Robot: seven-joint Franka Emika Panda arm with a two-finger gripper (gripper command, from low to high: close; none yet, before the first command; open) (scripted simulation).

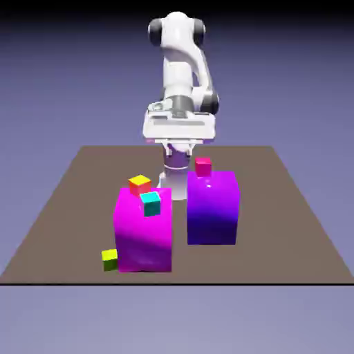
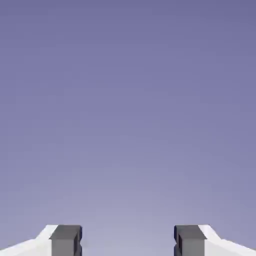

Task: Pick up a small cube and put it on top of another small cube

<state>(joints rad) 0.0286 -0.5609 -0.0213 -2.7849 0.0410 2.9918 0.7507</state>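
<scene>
The small cube [image 1: 109,259], yellow on top with olive-green sides, lies on the table against the front left foot of a big magenta block [image 1: 143,238]. Another small cube [image 1: 139,184], yellow-topped with orange-red sides, shows at the back left corner of that block's top. My gripper [image 1: 178,144] hangs high over the table's far side, well behind and above both cubes. In the hand view my gripper [image 2: 127,242] is open: two grey fingertips [image 2: 65,241] stand wide apart, with only the plain backdrop between them.
A cyan cube [image 1: 150,203] rests on the magenta block's top. A big purple block [image 1: 213,211] stands to its right in the exterior view, with a pinkish-red cube [image 1: 202,166] at its back top edge. The brown table [image 1: 290,228] ends just before the blocks.
</scene>
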